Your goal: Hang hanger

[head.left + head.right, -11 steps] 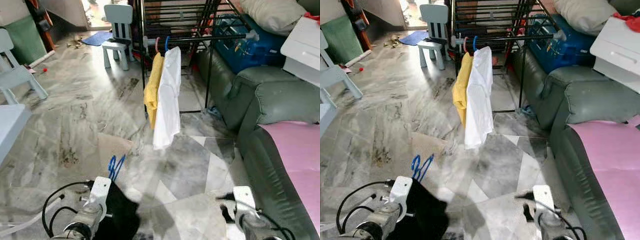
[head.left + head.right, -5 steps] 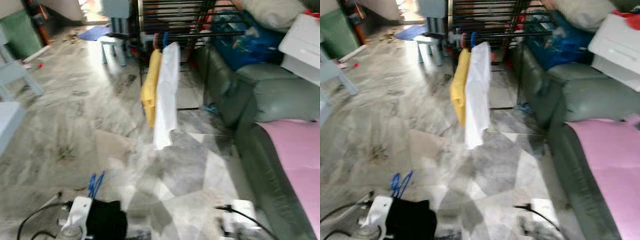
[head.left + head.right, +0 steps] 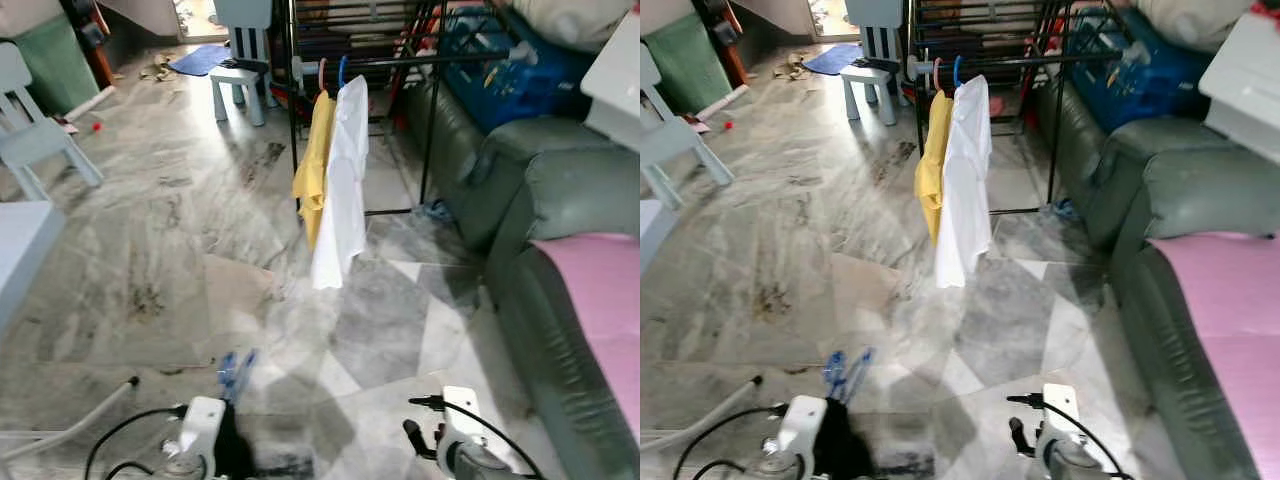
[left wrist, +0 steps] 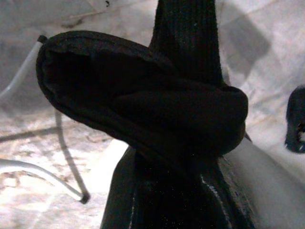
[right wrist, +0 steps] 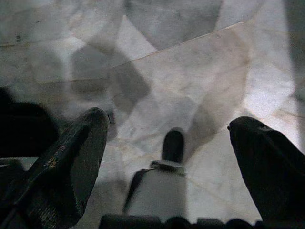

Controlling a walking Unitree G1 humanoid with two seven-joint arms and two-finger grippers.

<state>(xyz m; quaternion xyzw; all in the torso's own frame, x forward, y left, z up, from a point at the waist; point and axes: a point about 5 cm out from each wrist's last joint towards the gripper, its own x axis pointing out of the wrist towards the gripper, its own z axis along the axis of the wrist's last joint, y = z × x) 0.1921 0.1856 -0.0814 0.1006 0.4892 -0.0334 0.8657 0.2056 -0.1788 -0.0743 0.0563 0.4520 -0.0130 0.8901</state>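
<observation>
A blue hanger (image 3: 236, 369) carrying a black garment (image 3: 233, 452) rides low at the left, held up by my left gripper (image 3: 224, 438). In the left wrist view the folded black cloth (image 4: 157, 119) hides the fingers. My right gripper (image 5: 167, 138) hangs open over the marble floor, nothing between its fingers (image 5: 71, 157). Ahead stands a black drying rack (image 3: 400, 60). On its front rail hang a yellow shirt (image 3: 317, 160) and a white shirt (image 3: 343, 190), on a pink and a blue hanger.
A green sofa (image 3: 560, 190) with a pink cloth (image 3: 600, 300) runs along the right, a blue box (image 3: 500, 70) behind it. Small pale chairs stand at the far centre (image 3: 245, 50) and the left (image 3: 40, 140). A white table edge (image 3: 15, 250) lies at the left.
The whole picture has shifted and was blurred half a second ago, so the camera moved. Both arms now sit lower in the picture, and less of the black garment shows.
</observation>
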